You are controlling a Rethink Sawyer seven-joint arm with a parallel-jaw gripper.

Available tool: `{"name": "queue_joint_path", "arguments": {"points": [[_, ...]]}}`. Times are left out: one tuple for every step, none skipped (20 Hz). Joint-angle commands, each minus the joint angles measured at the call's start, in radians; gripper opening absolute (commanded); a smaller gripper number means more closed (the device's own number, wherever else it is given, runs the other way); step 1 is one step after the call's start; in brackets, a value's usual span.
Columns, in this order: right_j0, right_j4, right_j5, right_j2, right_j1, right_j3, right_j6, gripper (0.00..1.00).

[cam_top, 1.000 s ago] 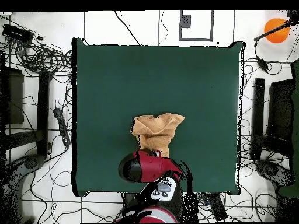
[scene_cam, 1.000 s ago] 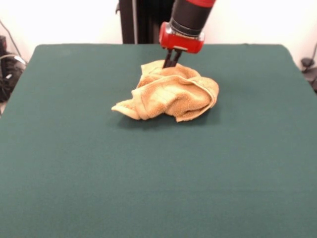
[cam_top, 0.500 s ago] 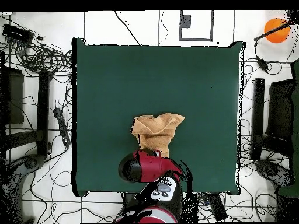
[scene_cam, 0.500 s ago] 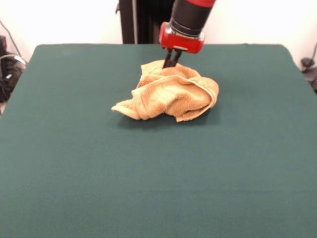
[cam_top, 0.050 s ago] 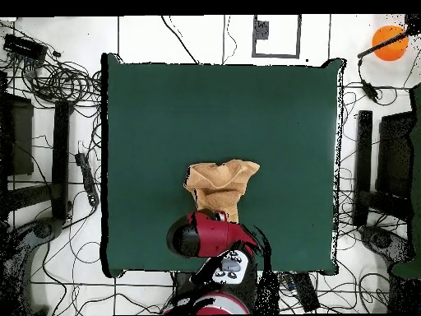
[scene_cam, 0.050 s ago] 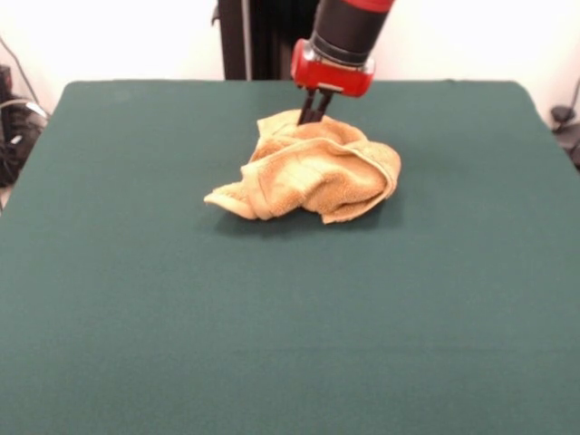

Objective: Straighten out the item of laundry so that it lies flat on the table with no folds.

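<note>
The towel (scene_cam, 0.050 s ago: pixel 313 172) lies in a crumpled heap on the green desk (scene_cam, 0.050 s ago: pixel 272 317), a little behind the middle of it in the front view, with much free cloth surface on all sides. It is folded over itself several times; one pointed corner (scene_cam, 0.050 s ago: pixel 222 198) sticks out flat on the desk at the left of the heap, and a hemmed edge curls around the right side.

The gripper (scene_cam, 0.050 s ago: pixel 314 112) comes down at the far edge of the heap. Its two dark fingers (scene_cam, 0.050 s ago: pixel 310 107) stand close together and their tips disappear behind the top fold, so they seem to pinch the towel there — but the contact itself is hidden, and I cannot tell if cloth is really between them. In the overhead view the arm (cam_top, 0.050 s ago: pixel 205 234) covers this place.

The towel looks soft, light and limp. It will not keep a shape when lifted; it will hang and drag, and the terry surface probably grips the desk cloth a little. I think the best place to hold is a hemmed corner or edge — a single layer, not a thick fold — because pulling a bunch only moves the whole heap.
</note>
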Motion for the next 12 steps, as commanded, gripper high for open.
{"name": "queue_joint_path", "arguments": {"points": [[0.004,0.046,0.092,0.05,-0.038,-0.051,0.161,0.0],[0.0,0.046,0.096,0.053,-0.042,-0.05,0.158,0.0],[-0.002,0.046,0.099,0.056,-0.046,-0.048,0.157,0.0],[-0.005,0.046,0.104,0.06,-0.05,-0.048,0.155,0.0],[-0.007,0.046,0.108,0.062,-0.053,-0.048,0.154,0.0],[-0.01,0.046,0.112,0.066,-0.056,-0.049,0.152,0.0],[-0.011,0.046,0.117,0.068,-0.058,-0.049,0.152,0.0],[-0.014,0.046,0.118,0.071,-0.061,-0.047,0.151,0.0],[-0.015,0.046,0.122,0.073,-0.063,-0.047,0.151,0.0],[-0.016,0.046,0.13,0.075,-0.071,-0.045,0.149,0.0],[-0.017,0.046,0.135,0.076,-0.075,-0.044,0.148,0.0],[-0.019,0.044,0.137,0.078,-0.08,-0.039,0.148,0.0]]}}
